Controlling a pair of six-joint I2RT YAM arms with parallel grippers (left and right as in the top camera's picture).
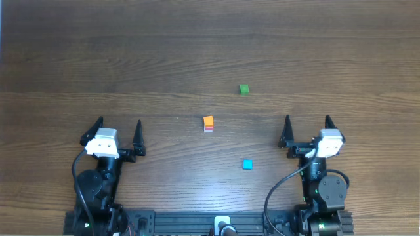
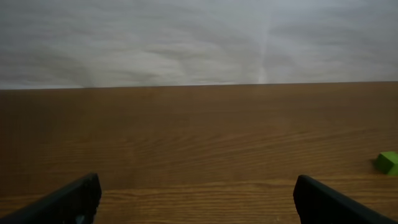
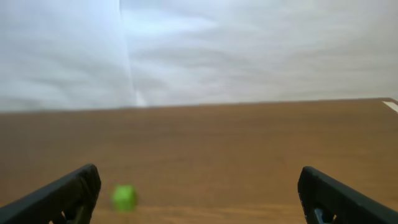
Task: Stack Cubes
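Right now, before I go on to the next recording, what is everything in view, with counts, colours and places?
green cube: 1, green, far side of the table, right of the middle
orange cube: 1, orange, mid-table; a reddish edge shows under it, perhaps another cube, cannot tell
blue cube: 1, blue, near side, between the arms, closer to the right one
table: 1, brown wood, under everything
backdrop: 1, white, beyond the table's far edge
left arm: 1, black and white, near left, jaws open, holding nothing
right arm: 1, black and white, near right, jaws open, holding nothing
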